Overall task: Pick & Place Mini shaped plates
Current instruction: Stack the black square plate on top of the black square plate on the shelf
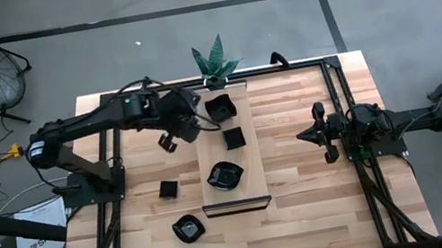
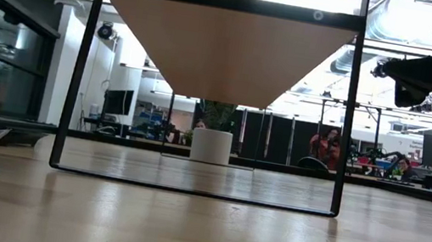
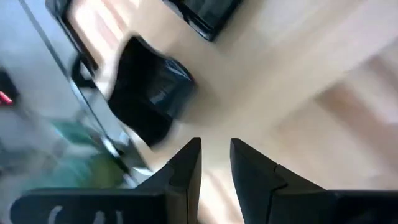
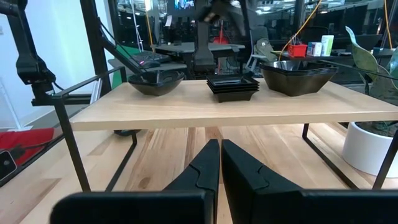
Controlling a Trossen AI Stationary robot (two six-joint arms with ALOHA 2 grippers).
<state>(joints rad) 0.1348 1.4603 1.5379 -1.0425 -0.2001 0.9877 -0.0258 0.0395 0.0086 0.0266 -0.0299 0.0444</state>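
From above, the left gripper (image 1: 176,137) hovers at the raised wooden board's (image 1: 240,102) eleven o'clock corner; three black mini plates (image 1: 225,176) sit on the board, two on the table (image 1: 325,197). Left wrist: fingers (image 3: 186,165) slightly parted, empty, a black dish (image 3: 149,87) beyond. Right wrist: right gripper (image 4: 219,163) closed, empty, at three o'clock.

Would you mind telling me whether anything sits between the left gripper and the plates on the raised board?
Nothing visible does. The left gripper, empty and slightly parted, hovers at the raised board edge, with bare wood between it and the nearest black plate.
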